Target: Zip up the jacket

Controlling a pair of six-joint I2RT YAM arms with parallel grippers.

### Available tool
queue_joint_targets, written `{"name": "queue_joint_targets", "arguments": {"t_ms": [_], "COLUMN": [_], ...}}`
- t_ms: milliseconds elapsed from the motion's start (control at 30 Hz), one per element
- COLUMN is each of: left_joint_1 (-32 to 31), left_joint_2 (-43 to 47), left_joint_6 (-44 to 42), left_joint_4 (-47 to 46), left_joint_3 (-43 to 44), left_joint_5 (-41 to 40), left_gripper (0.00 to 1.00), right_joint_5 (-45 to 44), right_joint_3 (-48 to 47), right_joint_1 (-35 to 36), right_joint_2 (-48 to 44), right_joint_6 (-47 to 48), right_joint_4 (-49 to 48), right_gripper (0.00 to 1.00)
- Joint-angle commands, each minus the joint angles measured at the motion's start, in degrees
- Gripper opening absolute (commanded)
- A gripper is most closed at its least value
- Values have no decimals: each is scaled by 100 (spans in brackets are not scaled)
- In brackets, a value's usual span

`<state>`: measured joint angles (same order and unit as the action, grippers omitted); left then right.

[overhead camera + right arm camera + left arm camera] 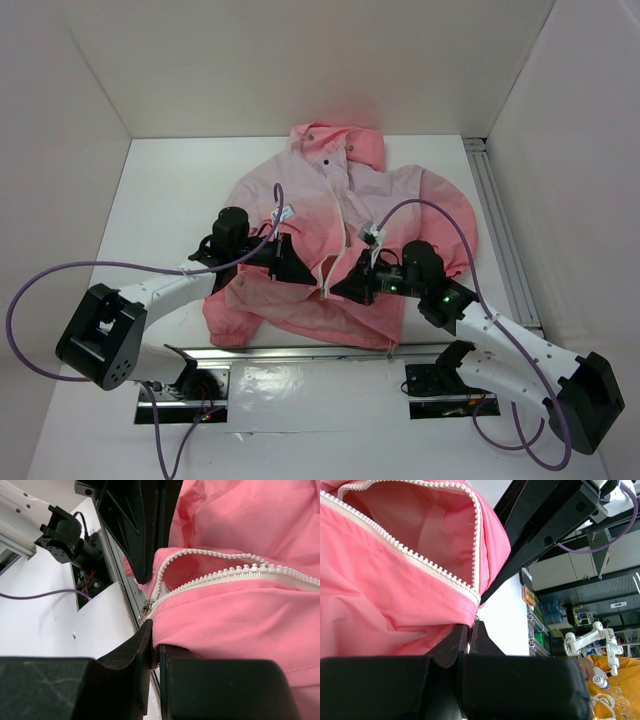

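Jacket: the jacket (330,195) lies flat, front up, in the middle of the white tabletop (165,200), with its hood (335,140) toward the far edge and its hem toward the near edge, just short of the arm bases.
Colour: pale pink across the chest, and coral at the hood, sleeves and hem.
Zipper: the zipper (235,572) is undone. Its two rows of white teeth spread apart in both wrist views, showing the pink lining between them.
Slider: a small metal slider (146,609) sits at the very bottom of the teeth, at the hem, just above the right fingertips.
Left end effector: the left end effector (468,632) is closed, with the hem corner of one front panel pinched between its black fingers right where the tooth row ends.
Right end effector: the right end effector (155,647) is closed on the coral hem fabric of the other panel, directly below the slider.
Relation: the two end effectors sit just beside each other at the lower front of the jacket, one on each side of the opening, and each shows in the other's wrist view.
Teeth: a white line of zipper teeth runs from the collar down the chest.
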<state>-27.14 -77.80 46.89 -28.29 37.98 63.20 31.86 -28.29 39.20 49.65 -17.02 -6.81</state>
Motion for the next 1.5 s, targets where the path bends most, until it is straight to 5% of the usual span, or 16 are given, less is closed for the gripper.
{"name": "queue_joint_targets", "arguments": {"t_ms": [0,1467], "left_joint_1": [-11,-64], "left_joint_2": [142,-25], "left_joint_6": [-5,541], "left_joint_4": [-387,-1152], "left_joint_3": [-27,-308], "left_joint_5": [228,492], "left_gripper": [0,0], "right_joint_5": [-4,181], "right_joint_3": [-185,-238], "right_joint_1": [-96,-211], "right_joint_2": [-175,-87], "right_joint_6": [102,49], "right_joint_4": [-312,-769], "right_gripper": [0,0]}}
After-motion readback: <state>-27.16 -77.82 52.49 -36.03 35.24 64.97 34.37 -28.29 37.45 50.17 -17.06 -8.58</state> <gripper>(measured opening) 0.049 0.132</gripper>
